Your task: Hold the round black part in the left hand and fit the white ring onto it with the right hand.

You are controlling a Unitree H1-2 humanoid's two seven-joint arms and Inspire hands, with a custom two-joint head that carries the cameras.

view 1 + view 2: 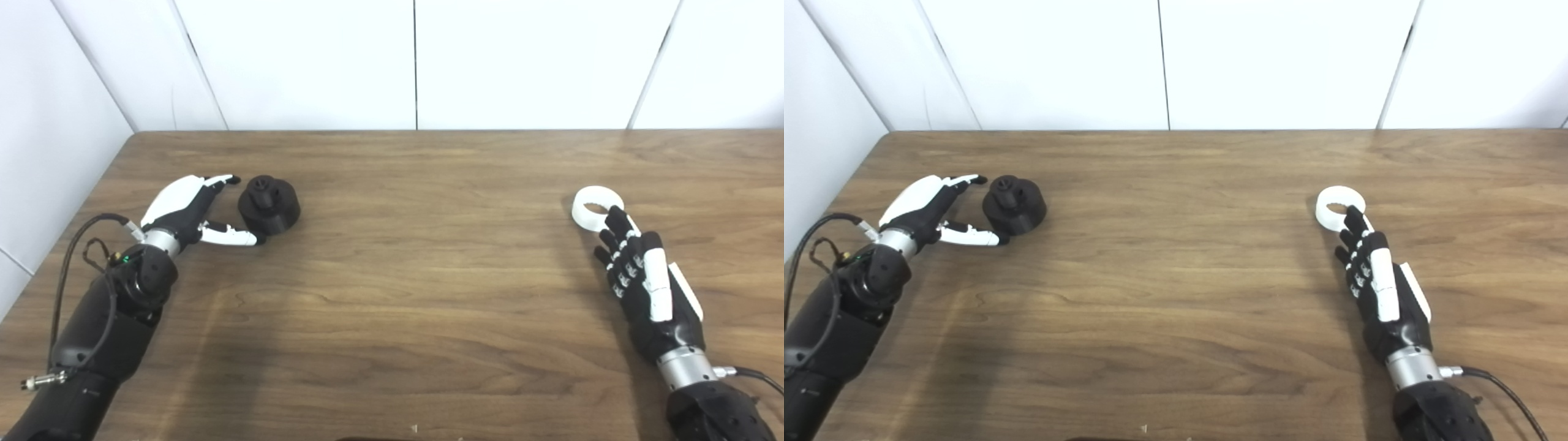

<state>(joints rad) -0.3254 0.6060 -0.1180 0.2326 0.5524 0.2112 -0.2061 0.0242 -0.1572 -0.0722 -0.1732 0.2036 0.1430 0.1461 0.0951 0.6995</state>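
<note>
Right now the round black part (269,204) sits on the wooden desk (404,288), toward its left side, with a small knob sticking up from its top. The left hand (191,210) lies just beside it with its fingers (222,180) spread: the upper ones stop just short of the part, at its left and the thumb stretches along the near side, its tip touching or almost touching the base. Nothing is gripped yet. Well apart, on the right side of the desk, the white ring (597,208) lies flat. The right hand (643,282) is held above the desk on the near side of it, fingers (615,220) held straight and close together, their tips overlapping the near rim of the ring; whether they touch it cannot be told.
</note>
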